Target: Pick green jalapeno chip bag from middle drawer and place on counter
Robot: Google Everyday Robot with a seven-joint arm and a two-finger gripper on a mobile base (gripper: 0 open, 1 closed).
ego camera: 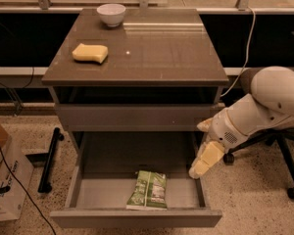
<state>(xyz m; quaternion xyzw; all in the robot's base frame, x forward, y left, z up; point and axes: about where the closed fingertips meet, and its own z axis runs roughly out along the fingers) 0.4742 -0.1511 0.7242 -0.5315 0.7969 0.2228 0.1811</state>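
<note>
Speckled floor, a grey cabinet, the middle drawer [137, 218] pulled wide open, and your gripper [198, 169] hanging at its right wall.

The drawer stands fully out, so you have a clear way down to its floor. It holds one thing, the green jalapeno chip bag [148, 190], lying flat near the front lip and a little right of centre. Your gripper points downward just above the drawer's right rim, beside the bag but apart from it, and carries nothing. It is spread wide. That spot looks like a staging point: you probably need to come left and lower before any grasp. On the counter [161, 58], a yellow sponge [90, 53] sits at the left and a white bowl [111, 13] at the back. The bare right half should suit the bag.
</note>
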